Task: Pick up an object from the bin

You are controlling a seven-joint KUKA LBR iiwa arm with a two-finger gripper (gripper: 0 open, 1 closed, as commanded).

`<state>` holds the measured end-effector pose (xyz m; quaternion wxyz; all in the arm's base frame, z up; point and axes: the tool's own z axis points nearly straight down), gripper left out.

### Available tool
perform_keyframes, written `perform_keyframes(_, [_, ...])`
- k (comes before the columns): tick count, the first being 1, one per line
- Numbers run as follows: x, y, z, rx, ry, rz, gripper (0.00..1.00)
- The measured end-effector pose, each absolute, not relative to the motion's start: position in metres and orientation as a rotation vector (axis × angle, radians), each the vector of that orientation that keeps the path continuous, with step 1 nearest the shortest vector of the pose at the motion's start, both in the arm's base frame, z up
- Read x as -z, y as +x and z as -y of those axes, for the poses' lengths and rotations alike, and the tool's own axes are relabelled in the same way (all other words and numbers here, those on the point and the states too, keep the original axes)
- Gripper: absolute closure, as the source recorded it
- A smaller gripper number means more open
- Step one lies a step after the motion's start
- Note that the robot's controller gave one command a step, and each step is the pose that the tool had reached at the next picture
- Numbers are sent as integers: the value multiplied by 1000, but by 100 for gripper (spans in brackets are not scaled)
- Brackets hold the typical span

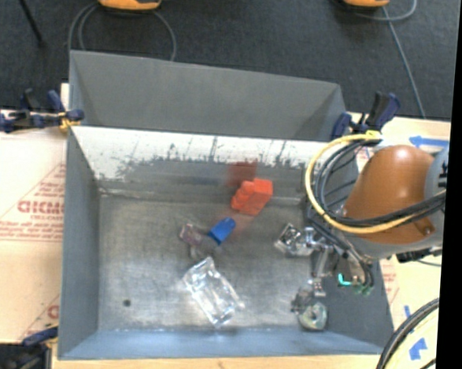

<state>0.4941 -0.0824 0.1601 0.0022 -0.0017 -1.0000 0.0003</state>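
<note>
Grey metal bin point(78, 232) is entered at its near right corner by the gripper point(309, 302). A small pale round thing point(314, 319) is seen at its tip. Whether the gripper is apart or together cannot be told.

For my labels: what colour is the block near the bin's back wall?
The block is orange-red, seen best in the camera view.
</note>
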Motion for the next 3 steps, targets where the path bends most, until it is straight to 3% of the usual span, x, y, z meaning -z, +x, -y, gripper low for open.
perform_keyframes(1, [-117,576,79,2,-312,3131,0])
perform_keyframes(2, [-123,608,29,5,-280,3137,0])
perform_keyframes(3, [-87,637,6,1,-29,3136,0])
